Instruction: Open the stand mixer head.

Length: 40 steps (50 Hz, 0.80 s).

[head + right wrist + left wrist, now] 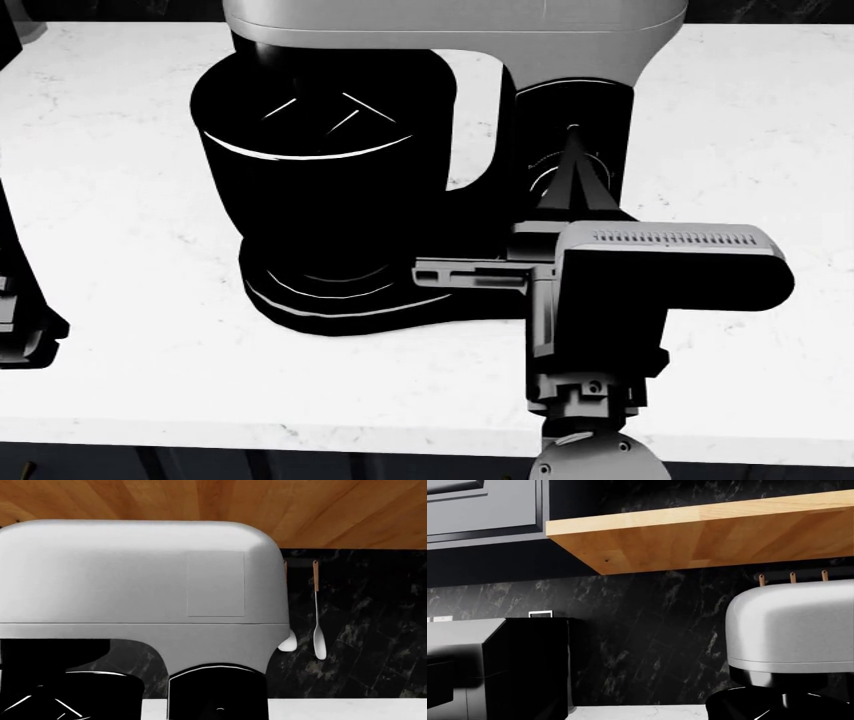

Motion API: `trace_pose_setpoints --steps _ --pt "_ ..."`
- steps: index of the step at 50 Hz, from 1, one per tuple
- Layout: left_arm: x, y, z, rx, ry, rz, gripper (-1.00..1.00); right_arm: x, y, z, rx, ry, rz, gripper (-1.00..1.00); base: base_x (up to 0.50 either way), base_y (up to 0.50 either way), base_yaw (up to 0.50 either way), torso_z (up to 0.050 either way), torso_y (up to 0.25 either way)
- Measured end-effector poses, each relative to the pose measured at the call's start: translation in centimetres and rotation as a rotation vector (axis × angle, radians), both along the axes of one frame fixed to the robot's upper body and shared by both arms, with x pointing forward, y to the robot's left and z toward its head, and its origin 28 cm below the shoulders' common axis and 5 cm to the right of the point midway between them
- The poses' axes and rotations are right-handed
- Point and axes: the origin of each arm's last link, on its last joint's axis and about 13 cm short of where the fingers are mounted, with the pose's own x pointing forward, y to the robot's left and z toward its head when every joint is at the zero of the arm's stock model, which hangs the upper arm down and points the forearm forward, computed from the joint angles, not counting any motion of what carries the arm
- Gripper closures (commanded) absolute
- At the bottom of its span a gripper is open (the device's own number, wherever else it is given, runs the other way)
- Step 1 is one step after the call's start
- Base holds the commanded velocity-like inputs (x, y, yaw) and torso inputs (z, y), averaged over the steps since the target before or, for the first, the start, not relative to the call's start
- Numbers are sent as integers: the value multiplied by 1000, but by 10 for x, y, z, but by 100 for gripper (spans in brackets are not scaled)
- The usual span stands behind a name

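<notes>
Right gripper: the right gripper (577,175) sat at lower right of the head view, its grey vented block nearest the camera and its dark fingers tapering to a point toward the mixer's black column; they looked pressed together around nothing, though the black-on-black render left that a judgement.
Left gripper: only a dark piece of the left arm showed at the lower left edge of the head view; whether its fingers were spread or closed could not be told.
Countertop: the white marbled countertop (120,240) filled the middle of the head view.
Bowl: the black bowl (314,190) stood left of centre on the mixer's base.
Stand mixer head: the stand mixer head (454,25) ran across the top of the head view, above the bowl; in the right wrist view it (127,575) filled the centre, level and seated on its column.
Progress: the head appeared still down, with nothing touching it; reaching it and tilting it up were all left.
Surroundings: a black appliance (527,667) stood at lower left of the left wrist view.
Overhead: the wooden shelf (707,532) hung above the mixer and could limit the lift.
Backsplash: utensils (318,615) hung on the dark wall at right.
</notes>
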Motion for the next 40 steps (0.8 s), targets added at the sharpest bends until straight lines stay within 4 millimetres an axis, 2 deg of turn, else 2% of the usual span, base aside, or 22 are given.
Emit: trace_pose_setpoints --steps 24,40 --pt "3 -1 0 2 -4 1 -100 13 -1 -5 -15 12 -32 100 0 0 0 0 0" --pt "-9 3 3 6 -13 2 -100 21 0 -4 -26 8 -45 100 0 0 0 0 0"
